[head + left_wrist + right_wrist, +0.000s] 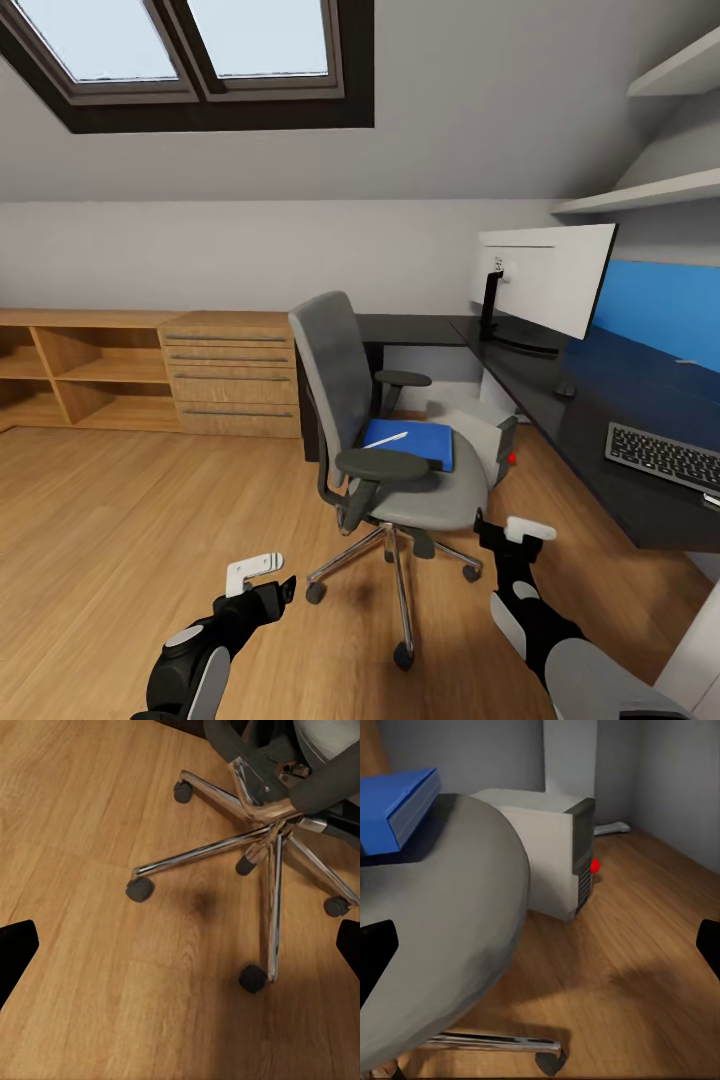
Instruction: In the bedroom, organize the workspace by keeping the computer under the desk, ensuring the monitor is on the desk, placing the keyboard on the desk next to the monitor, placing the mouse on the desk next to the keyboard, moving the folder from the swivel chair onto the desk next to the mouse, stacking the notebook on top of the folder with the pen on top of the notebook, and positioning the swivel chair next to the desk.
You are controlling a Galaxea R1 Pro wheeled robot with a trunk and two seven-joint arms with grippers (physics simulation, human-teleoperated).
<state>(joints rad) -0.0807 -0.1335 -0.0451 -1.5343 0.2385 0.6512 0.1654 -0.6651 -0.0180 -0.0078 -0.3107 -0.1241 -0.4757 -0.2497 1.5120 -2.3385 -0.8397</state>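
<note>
The swivel chair point(385, 440) stands a little out from the desk point(600, 420), ahead of both sets of fingers — grey seat, chrome star base. The blue folder point(410, 444) lies flat on the seat with the white pen point(386, 439) on top. The computer point(547, 847) sits on the floor beyond the chair, red light showing. On the desk — monitor point(545, 275) upright, keyboard point(665, 457) flat, mouse point(566, 389) between them.

Both arms reach forward low in the head view. The left end effector point(272, 578) sits near 7 o'clock, the right end effector point(505, 535) near 5 o'clock. Each has its fingers spread wide apart, holding nothing.
</note>
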